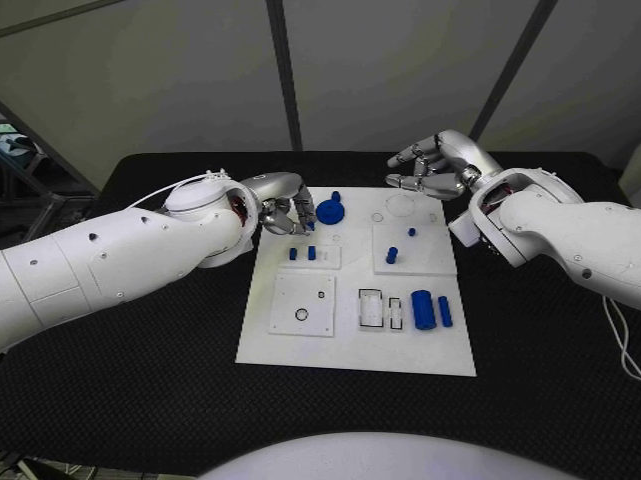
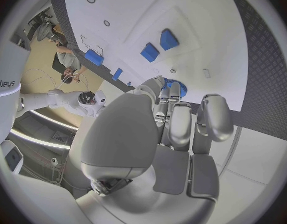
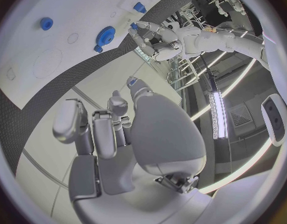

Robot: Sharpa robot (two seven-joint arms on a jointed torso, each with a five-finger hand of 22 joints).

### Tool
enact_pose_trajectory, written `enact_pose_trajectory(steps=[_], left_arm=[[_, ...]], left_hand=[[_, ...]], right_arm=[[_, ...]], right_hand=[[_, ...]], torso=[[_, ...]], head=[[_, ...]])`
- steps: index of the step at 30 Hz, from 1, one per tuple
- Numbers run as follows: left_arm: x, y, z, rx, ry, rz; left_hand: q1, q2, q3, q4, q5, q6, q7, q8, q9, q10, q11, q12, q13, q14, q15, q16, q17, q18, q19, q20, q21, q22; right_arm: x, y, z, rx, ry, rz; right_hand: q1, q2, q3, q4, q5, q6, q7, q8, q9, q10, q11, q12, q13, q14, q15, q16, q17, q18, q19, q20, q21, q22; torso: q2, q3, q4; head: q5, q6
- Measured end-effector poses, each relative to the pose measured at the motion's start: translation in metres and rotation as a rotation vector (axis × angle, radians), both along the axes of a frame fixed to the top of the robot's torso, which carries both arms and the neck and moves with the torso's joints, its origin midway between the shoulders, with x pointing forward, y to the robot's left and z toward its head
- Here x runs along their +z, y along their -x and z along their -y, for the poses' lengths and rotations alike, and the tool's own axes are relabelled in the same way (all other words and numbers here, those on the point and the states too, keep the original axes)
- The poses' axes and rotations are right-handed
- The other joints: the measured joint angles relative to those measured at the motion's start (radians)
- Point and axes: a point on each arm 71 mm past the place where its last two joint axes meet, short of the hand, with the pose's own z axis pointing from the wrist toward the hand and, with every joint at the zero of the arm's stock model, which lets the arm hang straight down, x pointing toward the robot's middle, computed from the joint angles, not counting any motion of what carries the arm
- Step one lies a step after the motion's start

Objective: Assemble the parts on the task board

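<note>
Task board [image 1: 352, 340]: white plate, centre of black table [image 1: 118, 400], long side running away from the robot. Carries three raised white sub-plates and a pair of narrow framed slots near its near edge.

Parts, blue, counted in head view:
- Gear [image 1: 330, 211], one, round with a small knob, at the board's far left corner.
- Small upright pegs [image 1: 303, 254], two, side by side on the left sub-plate, just nearer than the gear.
- Pegs [image 1: 392, 256] on the far right sub-plate, two; one taller, one tiny further back.
- Cylinders [image 1: 423, 309], two, lying parallel beside the framed slots on the board's right half; one thick, one thin.

Left hand [image 1: 283, 213]: at the board's far left corner, just beside the gear. Fingers curled downward and bunched, the gear's toothed rim showing behind the tips in the left wrist view. Contact or grip not certain; cannot tell whether anything is held.

Right hand [image 1: 438, 165]: beyond the board's far right corner, raised above the table, palm turned toward the board. Fingers [image 3: 93, 134] loosely bent and apart, nothing in them.

Writing: partial "sharpa" lettering on the white casing at the left wrist view's rim; otherwise none legible.
</note>
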Motion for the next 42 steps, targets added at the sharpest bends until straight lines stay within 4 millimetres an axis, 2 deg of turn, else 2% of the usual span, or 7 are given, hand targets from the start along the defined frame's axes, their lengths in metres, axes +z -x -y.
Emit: enact_pose_trajectory(steps=[7, 15, 27, 42], left_arm=[[-0.003, 0.002, -0.012, 0.027, -0.010, -0.019], [-0.006, 0.003, -0.015, 0.040, -0.014, -0.033], [-0.010, 0.001, -0.008, 0.040, -0.010, -0.040], [-0.011, -0.003, -0.007, 0.050, -0.006, -0.036]], left_hand=[[-0.004, -0.004, 0.003, 0.003, 0.000, 0.007, 0.000, 0.000, 0.000, 0.007, 0.000, -0.004, 0.000, 0.000, 0.000, 0.000, -0.002, 0.000, 0.000, 0.000, 0.000, 0.001], [-0.004, -0.004, 0.003, 0.003, 0.000, 0.007, 0.000, 0.000, -0.001, 0.007, 0.000, -0.004, 0.000, 0.000, 0.000, 0.000, -0.002, 0.000, 0.000, 0.000, 0.000, 0.001], [-0.008, -0.008, 0.003, 0.003, 0.000, 0.007, 0.000, 0.000, -0.001, 0.007, 0.000, -0.004, 0.000, 0.000, 0.000, 0.000, -0.002, 0.000, 0.000, 0.000, 0.004, 0.002], [-0.008, -0.008, 0.003, 0.003, 0.000, 0.007, 0.000, -0.004, 0.000, 0.007, 0.000, -0.004, -0.001, 0.000, 0.000, 0.000, -0.002, 0.000, 0.000, 0.000, 0.004, 0.003]], right_arm=[[0.000, 0.000, 0.001, -0.002, 0.001, 0.000], [0.000, -0.001, 0.001, -0.003, 0.001, 0.000], [-0.001, -0.001, 0.001, -0.003, 0.001, -0.001], [-0.001, 0.000, 0.000, -0.002, 0.001, -0.001]], right_hand=[[0.000, 0.000, 0.000, 0.000, 0.000, 0.000, 0.000, 0.000, 0.000, 0.000, 0.000, 0.000, 0.000, 0.000, 0.000, 0.000, 0.000, 0.000, 0.000, 0.000, 0.000, 0.000], [0.000, 0.000, 0.000, 0.000, 0.000, 0.000, 0.000, 0.000, 0.000, 0.000, 0.000, 0.000, 0.000, 0.000, 0.000, 0.000, 0.000, 0.000, 0.000, 0.000, 0.000, 0.000], [0.000, 0.000, 0.000, 0.000, 0.000, 0.000, 0.000, 0.000, 0.000, 0.000, 0.000, 0.000, 0.000, 0.000, 0.000, 0.000, 0.000, 0.000, 0.000, 0.000, 0.000, 0.000], [0.000, 0.000, 0.000, 0.000, 0.000, 0.000, 0.000, 0.000, 0.000, 0.000, 0.000, 0.000, 0.000, 0.000, 0.000, 0.000, 0.000, 0.000, 0.000, 0.000, 0.000, 0.000]], torso=[[0.000, 0.0000, -0.0003], [0.002, 0.0007, -0.0021], [0.003, 0.0021, -0.0034], [0.003, 0.0015, -0.0035]], head=[[0.002, 0.001], [0.004, 0.001], [0.004, 0.000], [0.002, -0.004]])
